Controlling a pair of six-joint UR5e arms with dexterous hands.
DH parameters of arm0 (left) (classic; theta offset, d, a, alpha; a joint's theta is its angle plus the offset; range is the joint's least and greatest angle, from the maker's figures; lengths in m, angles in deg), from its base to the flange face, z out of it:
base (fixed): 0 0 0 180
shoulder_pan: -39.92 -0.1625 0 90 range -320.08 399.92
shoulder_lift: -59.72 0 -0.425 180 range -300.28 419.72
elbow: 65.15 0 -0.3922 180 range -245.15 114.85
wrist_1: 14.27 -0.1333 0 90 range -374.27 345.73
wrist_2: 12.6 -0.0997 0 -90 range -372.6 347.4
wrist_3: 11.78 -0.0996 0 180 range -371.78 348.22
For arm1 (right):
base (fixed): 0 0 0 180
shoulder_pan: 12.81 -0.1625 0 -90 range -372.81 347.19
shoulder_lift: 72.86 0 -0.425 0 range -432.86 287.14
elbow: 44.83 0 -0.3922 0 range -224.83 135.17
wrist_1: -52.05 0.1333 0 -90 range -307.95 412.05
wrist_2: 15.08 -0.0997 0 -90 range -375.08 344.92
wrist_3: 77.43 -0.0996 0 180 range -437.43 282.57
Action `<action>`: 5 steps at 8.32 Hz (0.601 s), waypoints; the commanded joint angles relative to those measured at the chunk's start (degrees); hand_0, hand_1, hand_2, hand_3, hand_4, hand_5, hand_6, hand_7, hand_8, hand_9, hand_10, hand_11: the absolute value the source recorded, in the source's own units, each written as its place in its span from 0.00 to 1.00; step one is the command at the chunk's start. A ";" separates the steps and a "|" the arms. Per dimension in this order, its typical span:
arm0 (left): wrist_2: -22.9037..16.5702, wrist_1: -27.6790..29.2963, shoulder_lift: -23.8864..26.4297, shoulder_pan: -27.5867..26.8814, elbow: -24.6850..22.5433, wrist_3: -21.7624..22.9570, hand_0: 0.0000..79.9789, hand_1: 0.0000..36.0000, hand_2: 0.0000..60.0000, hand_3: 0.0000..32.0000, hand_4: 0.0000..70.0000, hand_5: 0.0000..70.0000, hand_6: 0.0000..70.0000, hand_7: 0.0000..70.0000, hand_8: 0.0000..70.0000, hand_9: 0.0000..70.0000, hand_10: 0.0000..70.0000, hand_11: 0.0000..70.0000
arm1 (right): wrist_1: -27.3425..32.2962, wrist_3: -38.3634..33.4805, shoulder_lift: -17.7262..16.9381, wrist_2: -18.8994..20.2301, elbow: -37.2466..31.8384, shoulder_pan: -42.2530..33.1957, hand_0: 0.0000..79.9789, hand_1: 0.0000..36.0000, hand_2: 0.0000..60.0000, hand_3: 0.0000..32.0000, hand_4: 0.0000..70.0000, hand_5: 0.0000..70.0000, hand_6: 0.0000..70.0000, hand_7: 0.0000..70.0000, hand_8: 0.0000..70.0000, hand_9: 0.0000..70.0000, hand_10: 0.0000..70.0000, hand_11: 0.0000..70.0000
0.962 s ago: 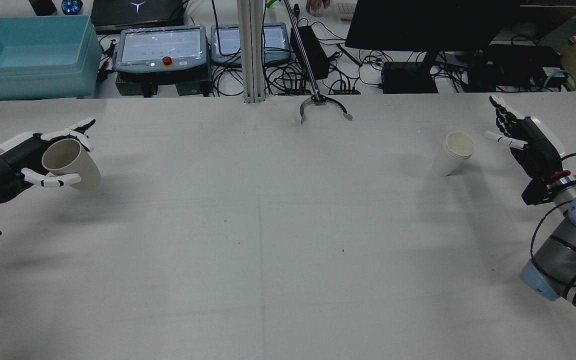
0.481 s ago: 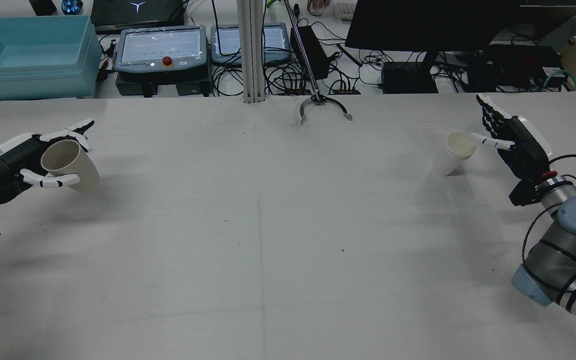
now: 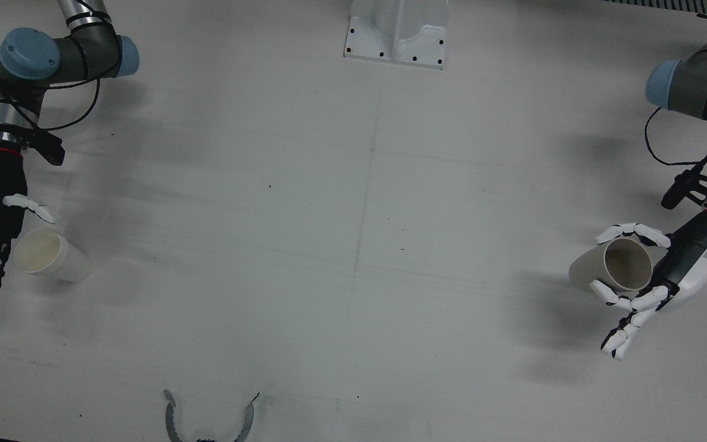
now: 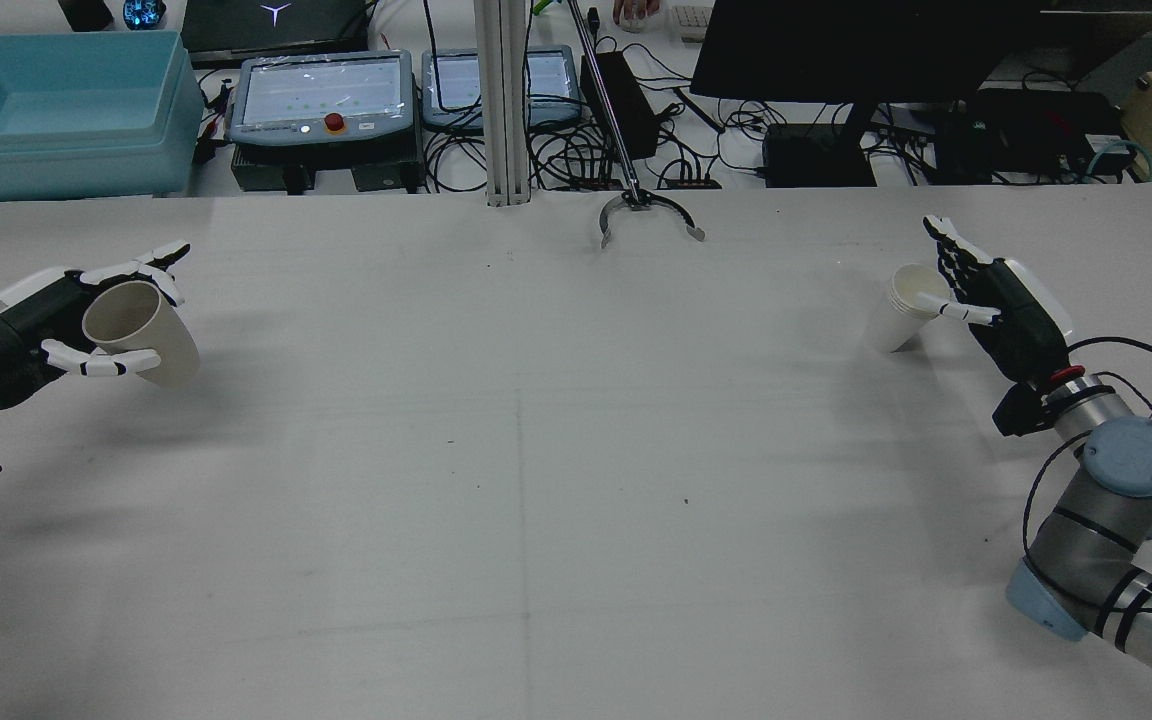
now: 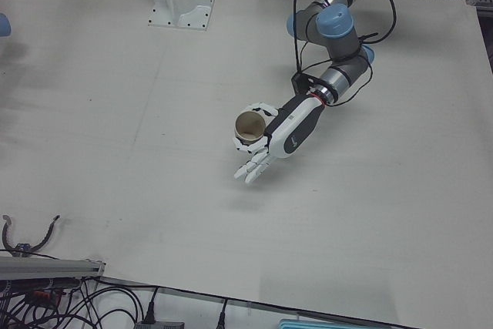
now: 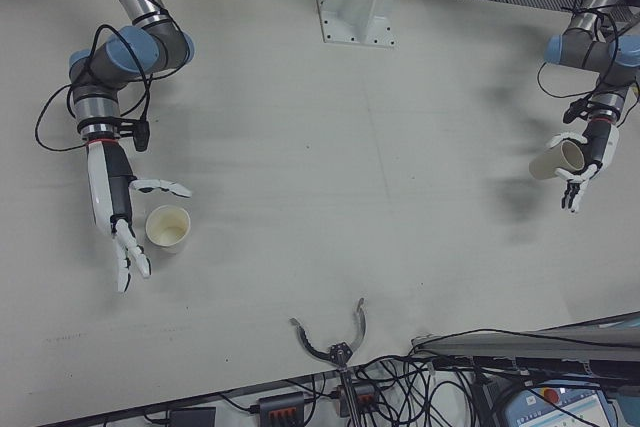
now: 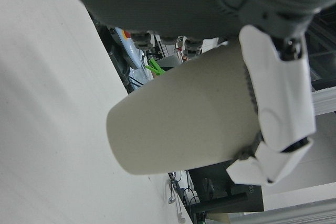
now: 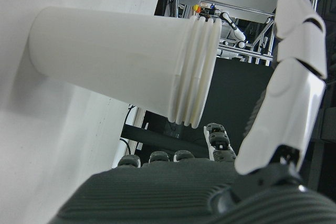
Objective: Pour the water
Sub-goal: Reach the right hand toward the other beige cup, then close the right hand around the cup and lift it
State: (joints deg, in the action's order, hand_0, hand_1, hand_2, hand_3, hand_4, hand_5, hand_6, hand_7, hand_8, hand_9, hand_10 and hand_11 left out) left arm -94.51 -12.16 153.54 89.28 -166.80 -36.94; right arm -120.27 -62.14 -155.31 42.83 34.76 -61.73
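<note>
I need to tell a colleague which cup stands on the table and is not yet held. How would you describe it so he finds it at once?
Start at the robot's right arm, at the right side of the rear view. Just before its open right hand a white cup stands upright on the table. Its rim shows stacked rings, like nested cups, while the other, beige cup is held about upright in the left hand, off the table.
</note>
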 commanded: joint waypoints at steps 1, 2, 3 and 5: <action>0.00 0.00 -0.04 0.03 0.14 0.03 0.55 1.00 1.00 0.00 0.38 0.65 0.03 0.11 0.00 0.00 0.03 0.07 | 0.06 0.09 0.09 -2.53 -0.67 1.72 0.59 0.49 0.28 0.09 0.00 0.03 0.00 0.00 0.00 0.00 0.00 0.00; 0.00 0.09 -0.04 0.03 0.22 0.03 0.55 1.00 1.00 0.00 0.37 0.65 0.03 0.11 0.00 0.00 0.03 0.08 | 0.14 0.01 0.18 -2.53 -1.62 1.80 0.58 0.48 0.28 0.08 0.00 0.03 0.00 0.00 0.00 0.00 0.00 0.00; 0.00 0.18 -0.04 0.03 0.22 0.03 0.55 1.00 1.00 0.00 0.38 0.64 0.03 0.11 0.00 0.00 0.03 0.08 | 0.06 0.01 0.10 -2.53 -1.90 2.07 0.59 0.49 0.29 0.08 0.00 0.03 0.00 0.00 0.00 0.00 0.00 0.00; 0.00 0.26 -0.04 0.03 0.22 0.03 0.55 1.00 1.00 0.00 0.37 0.64 0.03 0.11 0.00 0.00 0.03 0.08 | 0.06 0.10 0.09 -2.62 -1.99 2.16 0.58 0.48 0.29 0.07 0.00 0.04 0.00 0.00 0.00 0.00 0.00 0.00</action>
State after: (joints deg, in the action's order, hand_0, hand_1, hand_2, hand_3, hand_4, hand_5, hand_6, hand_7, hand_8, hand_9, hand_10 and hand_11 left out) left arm -94.51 -11.99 153.46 89.31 -166.59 -36.92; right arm -120.20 -62.10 -155.20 40.30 33.05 -59.73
